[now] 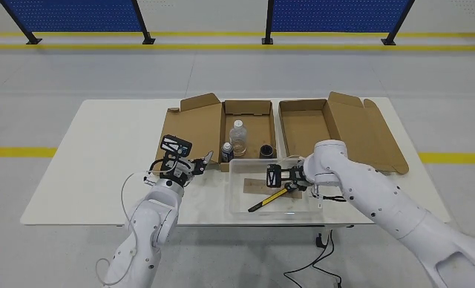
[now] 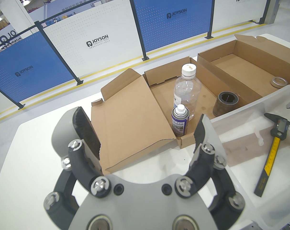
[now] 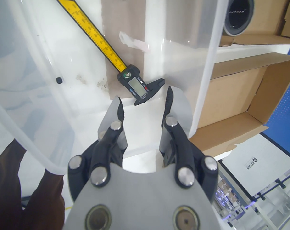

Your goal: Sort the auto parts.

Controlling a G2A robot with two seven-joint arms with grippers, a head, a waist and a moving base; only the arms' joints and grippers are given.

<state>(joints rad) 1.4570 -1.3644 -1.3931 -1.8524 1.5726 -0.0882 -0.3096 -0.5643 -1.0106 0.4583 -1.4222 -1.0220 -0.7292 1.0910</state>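
Observation:
A black and yellow digital caliper (image 1: 271,197) (image 2: 271,154) (image 3: 97,37) lies flat inside the clear plastic bin (image 1: 237,191). My right gripper (image 3: 143,94) (image 1: 295,175) hangs open just above the caliper's display head, with nothing between its fingers. My left gripper (image 2: 141,116) (image 1: 199,162) stands open and empty over the table, in front of the left cardboard box (image 1: 249,110). That box holds a clear bottle (image 1: 237,136) (image 2: 186,89), a small spray can (image 1: 227,151) (image 2: 180,120) and a black cylindrical part (image 1: 266,150) (image 2: 225,104) (image 3: 238,11).
The right cardboard box (image 1: 304,128) stands open with a metal ring (image 2: 279,81) lying at its near corner. Both boxes' flaps lie spread on the table. A small black piece (image 3: 59,80) rests on the bin floor. The table's left side is bare.

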